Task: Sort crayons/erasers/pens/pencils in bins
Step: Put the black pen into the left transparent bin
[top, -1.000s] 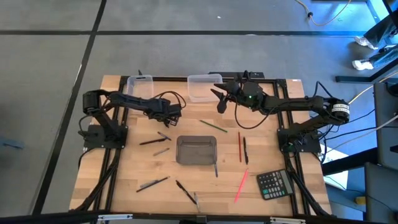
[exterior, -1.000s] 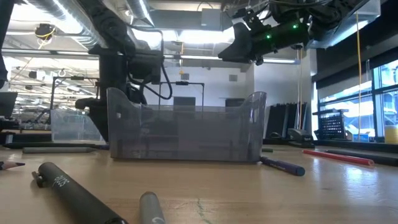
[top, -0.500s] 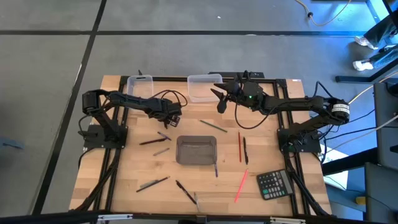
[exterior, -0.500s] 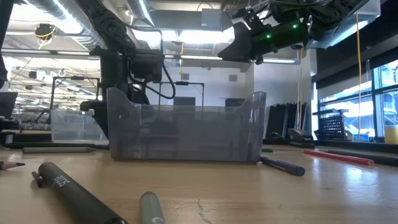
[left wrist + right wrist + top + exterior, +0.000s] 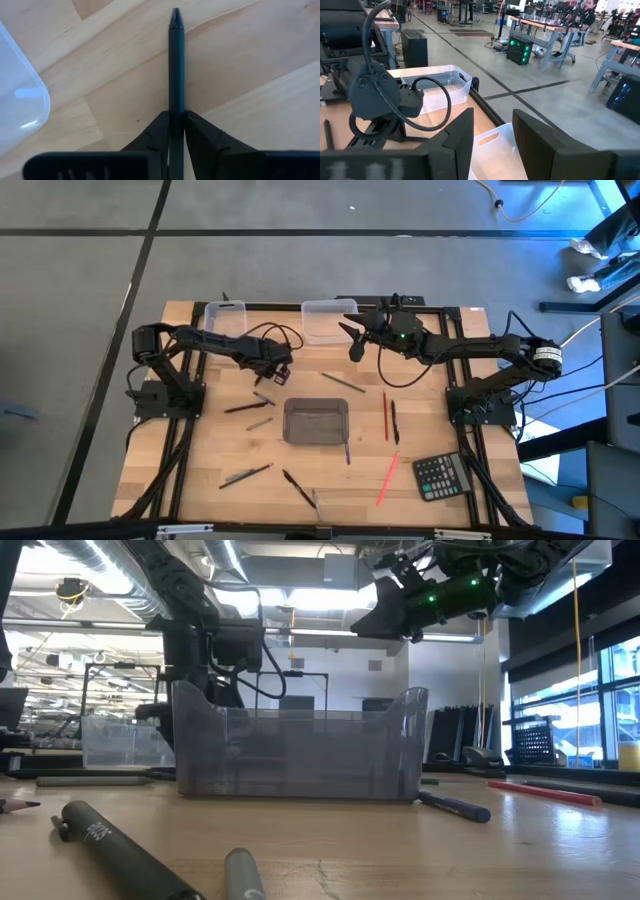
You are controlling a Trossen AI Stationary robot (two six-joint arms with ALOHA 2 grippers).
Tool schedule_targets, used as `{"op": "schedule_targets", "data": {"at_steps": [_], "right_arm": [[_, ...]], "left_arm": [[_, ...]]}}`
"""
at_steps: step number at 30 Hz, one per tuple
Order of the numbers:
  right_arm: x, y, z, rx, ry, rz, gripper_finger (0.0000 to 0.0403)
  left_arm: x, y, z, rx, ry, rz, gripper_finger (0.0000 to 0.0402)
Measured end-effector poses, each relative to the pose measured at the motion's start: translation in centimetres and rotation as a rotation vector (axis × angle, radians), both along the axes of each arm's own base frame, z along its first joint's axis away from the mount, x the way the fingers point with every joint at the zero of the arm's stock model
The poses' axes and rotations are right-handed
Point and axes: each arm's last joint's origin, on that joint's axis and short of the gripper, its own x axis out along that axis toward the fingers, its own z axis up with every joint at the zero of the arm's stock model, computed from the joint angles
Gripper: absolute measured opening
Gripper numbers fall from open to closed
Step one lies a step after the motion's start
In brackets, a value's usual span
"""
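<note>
A: Seen from above, where do the arms sit?

B: The left gripper [image 5: 281, 366] hangs over the surface [image 5: 210, 450] between the left clear bin [image 5: 225, 318] and the grey bin [image 5: 316, 422]. The right gripper [image 5: 349, 340] hovers at the near edge of the second clear bin [image 5: 328, 319], jaws partly open and empty. Pens and pencils lie scattered: a red pencil [image 5: 385, 415], a pink crayon [image 5: 387, 478], a green one [image 5: 343, 383], dark ones [image 5: 245, 408] at left. A calculator [image 5: 442, 476] sits at the right front.

A: And the low view?

B: The grey bin [image 5: 298, 755] fills the middle, a dark pen [image 5: 455, 806] just beside it, a thick black marker [image 5: 125, 850] in front.

A: The left wrist?

B: Its jaws are closed narrowly on a dark pencil [image 5: 176, 65], tip pointing away over the wood, a clear bin's corner [image 5: 22, 97] nearby.

A: The right wrist?

B: Fingers [image 5: 542, 137] apart, nothing between them; both clear bins [image 5: 437, 87] lie ahead.
</note>
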Motion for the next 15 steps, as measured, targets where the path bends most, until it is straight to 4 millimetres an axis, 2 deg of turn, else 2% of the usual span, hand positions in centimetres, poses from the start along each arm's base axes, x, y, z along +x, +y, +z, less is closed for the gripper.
{"op": "schedule_targets", "data": {"at_steps": [11,15], "right_arm": [[0.0,0.0,0.1,0.002,-0.009,-0.001,0.0141],[0.0,0.0,0.2,0.019,-0.033,-0.003,0.0141]], "left_arm": [[0.2,0.4,1.1,0.006,0.014,-0.144,0.0036],[0.0,0.9,3.1,0.046,-0.019,-0.172,0.0036]]}}
